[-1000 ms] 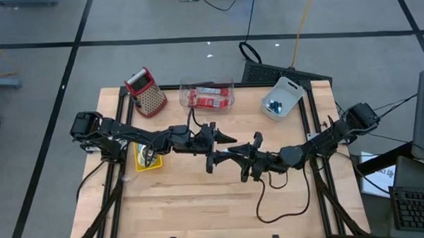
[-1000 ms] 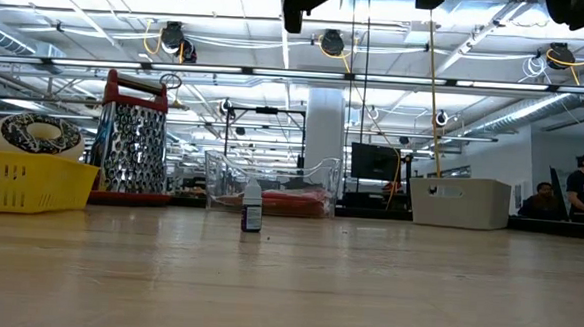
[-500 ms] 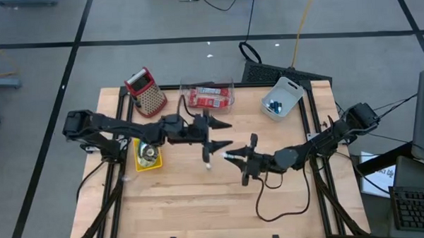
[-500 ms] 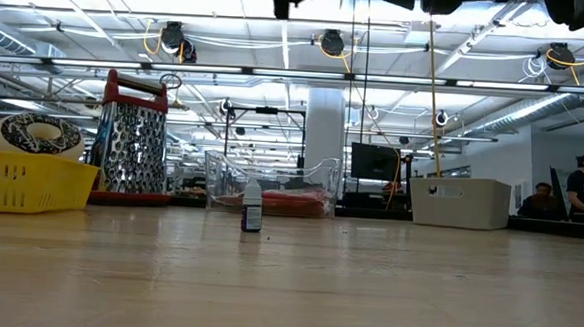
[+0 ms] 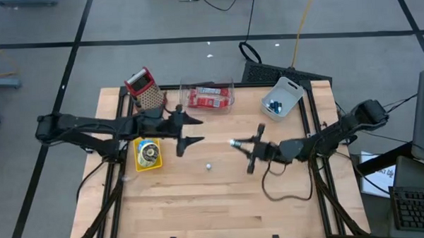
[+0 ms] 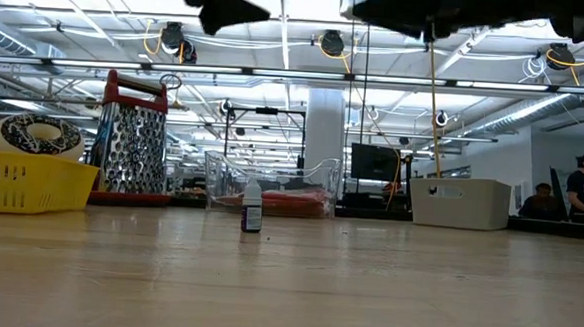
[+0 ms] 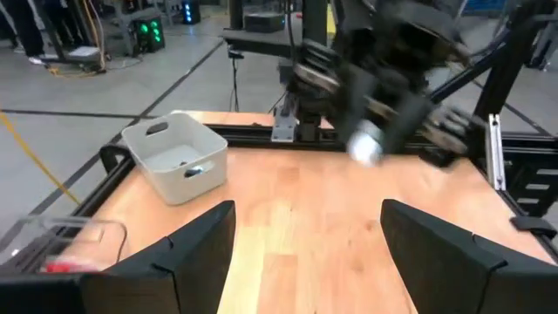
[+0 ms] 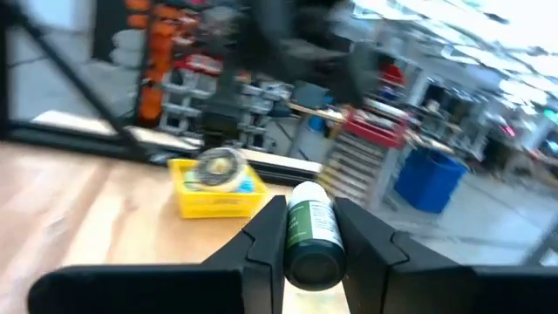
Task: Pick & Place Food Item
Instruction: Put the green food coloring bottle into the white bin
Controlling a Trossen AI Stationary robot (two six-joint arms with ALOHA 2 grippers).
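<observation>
My right gripper (image 5: 235,143) hangs above the table's middle right, shut on a small green-and-white bottle (image 8: 309,225). My left gripper (image 5: 197,130) hangs open above the middle left with nothing between its fingers (image 7: 202,240). It points toward the right gripper. A second small bottle (image 6: 253,207) stands upright on its base on the bare wood (image 5: 209,165) between and below the two grippers. A yellow basket (image 5: 148,154) at the left holds a ring-shaped donut (image 6: 37,131). My right gripper pinches the bottle's sides (image 8: 293,234) between its two fingers. The fingers come about level from the table's right side and lie roughly along the bottle, whose dark end faces the wrist. The bottle is lifted clear of the table.
Along the far edge stand a red-handled metal grater (image 5: 144,90), a clear container (image 5: 208,96) with a red packet in it, and a white bin (image 5: 281,99). Bare wood lies toward the near edge.
My left gripper has drawn back toward the table's left edge, away from the right gripper. My right gripper, with the bottle, has gone a little toward the right edge and rolled about its own line. The small bottle on the table, which the arms hid, now shows.
</observation>
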